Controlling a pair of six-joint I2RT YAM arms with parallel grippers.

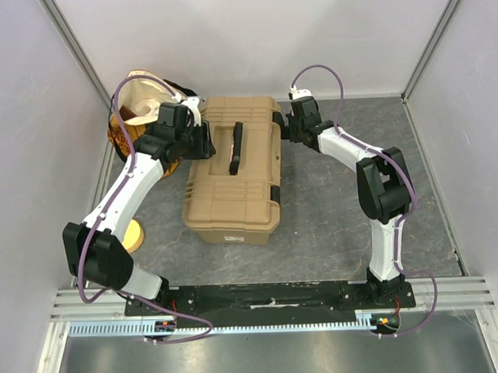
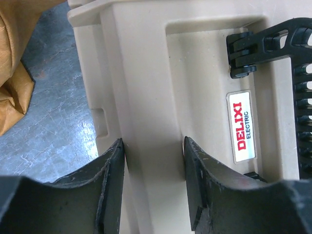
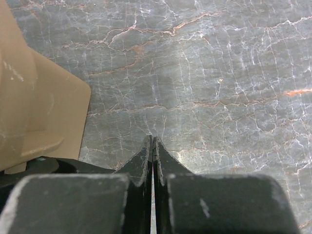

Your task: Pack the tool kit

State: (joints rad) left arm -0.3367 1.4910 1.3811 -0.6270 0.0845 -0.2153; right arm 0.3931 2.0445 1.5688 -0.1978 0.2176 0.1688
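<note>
The box (image 1: 232, 179) sits in the middle of the bench (image 1: 332, 208), a bit nearer the far edge. Its lid is down and the black handle (image 1: 237, 146) stands up on top. No tools show in any picture, so I think they are all inside. That would mean most of the packing is done. What may be left is to snap the black latches (image 1: 275, 194) on the right side of the box. I cannot tell if they are locked or loose.

The left hand (image 2: 153, 144) is at the far left part of the lid. Its two fingers sit on each side of a raised ridge (image 2: 146, 73) on the lid and pinch it. The right hand (image 3: 152, 141) is by the far right corner of the box, near the far latch. Its fingers are pressed together with nothing between them, and they point at the bare bench just beside the box.

A yellow bag (image 1: 139, 96) sits at the far left corner of the bench, behind the left arm.

A small white label (image 2: 242, 126) on the lid reads "DELIXI" in big red letters and "ELECTRIC" in small dark letters. I see no other words.
</note>
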